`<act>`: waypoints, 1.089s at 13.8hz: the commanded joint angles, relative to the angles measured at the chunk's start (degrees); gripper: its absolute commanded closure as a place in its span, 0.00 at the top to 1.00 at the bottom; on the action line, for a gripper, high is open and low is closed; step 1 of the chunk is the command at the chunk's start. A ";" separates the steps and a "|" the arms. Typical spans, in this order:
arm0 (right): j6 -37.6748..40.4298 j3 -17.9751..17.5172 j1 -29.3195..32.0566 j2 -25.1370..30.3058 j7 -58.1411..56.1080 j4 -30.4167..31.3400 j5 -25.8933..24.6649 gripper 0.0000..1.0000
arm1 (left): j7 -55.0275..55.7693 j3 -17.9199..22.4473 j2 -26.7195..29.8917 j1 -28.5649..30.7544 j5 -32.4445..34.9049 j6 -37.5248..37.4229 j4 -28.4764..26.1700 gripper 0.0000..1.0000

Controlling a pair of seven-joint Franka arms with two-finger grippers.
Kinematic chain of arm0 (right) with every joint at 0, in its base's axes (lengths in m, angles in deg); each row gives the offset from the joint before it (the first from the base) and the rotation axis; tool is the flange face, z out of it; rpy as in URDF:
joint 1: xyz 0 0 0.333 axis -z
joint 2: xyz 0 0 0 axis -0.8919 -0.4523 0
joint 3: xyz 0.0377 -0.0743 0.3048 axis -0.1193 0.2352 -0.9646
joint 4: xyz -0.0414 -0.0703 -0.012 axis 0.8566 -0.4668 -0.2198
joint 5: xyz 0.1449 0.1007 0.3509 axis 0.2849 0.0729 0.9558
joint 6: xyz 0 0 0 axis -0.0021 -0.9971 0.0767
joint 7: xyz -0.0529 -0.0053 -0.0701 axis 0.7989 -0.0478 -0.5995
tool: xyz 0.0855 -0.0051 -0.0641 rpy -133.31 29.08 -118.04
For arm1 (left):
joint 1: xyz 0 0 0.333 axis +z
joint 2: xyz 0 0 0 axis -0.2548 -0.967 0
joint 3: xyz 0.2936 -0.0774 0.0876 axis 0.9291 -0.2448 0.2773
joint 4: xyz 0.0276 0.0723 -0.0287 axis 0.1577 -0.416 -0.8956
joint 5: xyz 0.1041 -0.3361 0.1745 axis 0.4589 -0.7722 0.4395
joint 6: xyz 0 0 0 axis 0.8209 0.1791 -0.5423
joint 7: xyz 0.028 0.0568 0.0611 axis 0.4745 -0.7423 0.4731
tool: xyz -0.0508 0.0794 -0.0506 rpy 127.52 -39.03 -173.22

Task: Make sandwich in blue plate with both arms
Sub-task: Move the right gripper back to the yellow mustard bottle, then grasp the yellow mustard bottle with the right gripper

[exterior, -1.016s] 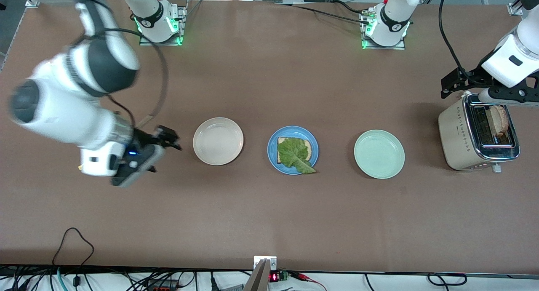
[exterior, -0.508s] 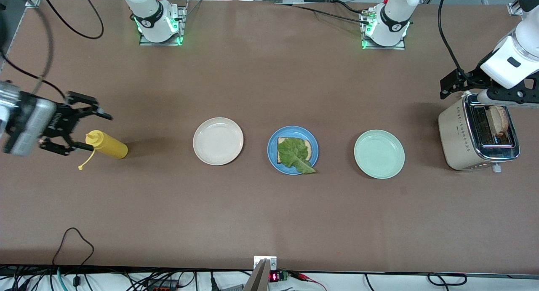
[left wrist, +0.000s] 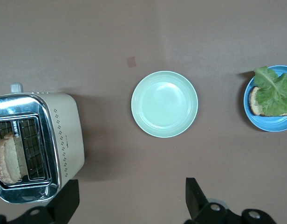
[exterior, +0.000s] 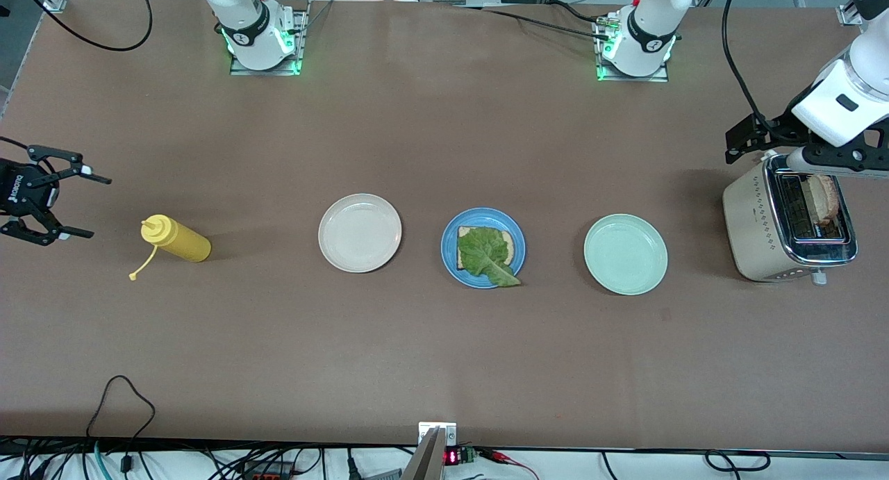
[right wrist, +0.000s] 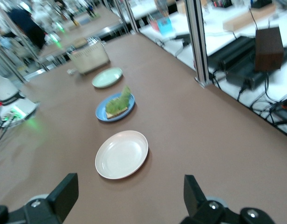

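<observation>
A: Where's the sandwich sitting?
B: Half-built. One bread slice (exterior: 485, 247) with a lettuce leaf (exterior: 488, 257) on top is lying in the blue plate (exterior: 451, 233), mid-bench (exterior: 444, 355), between the cream plate (exterior: 360, 232) and the mint plate (exterior: 625, 253). Leaf tip is hanging over the rim on the camera-nearer side.
A: Second slice?
B: Standing in the toaster (exterior: 760, 238) slot (exterior: 824, 199), at the left arm's end.
A: Grippers?
B: Left gripper (left wrist: 129, 198) is hovering over the bench just beside the toaster, fingers spread wide, holding nothing. Right gripper (exterior: 73, 205) is sitting at the right arm's end of the bench, near the yellow squeeze bottle (exterior: 175, 239) standing upright, fingers wide apart too, gripping nothing.
</observation>
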 commanded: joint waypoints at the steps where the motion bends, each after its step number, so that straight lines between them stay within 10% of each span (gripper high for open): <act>1: 4.57 -1.21 5.05 -6.74 -10.37 -0.95 3.91 1.00 | 0.33 0.45 0.70 -0.46 -0.63 0.52 -0.64 1.00; 15: 6.25 0.19 8.41 -36.55 -43.27 -10.62 5.50 1.00 | 0.33 0.45 0.70 -0.37 -0.63 0.35 -0.64 1.00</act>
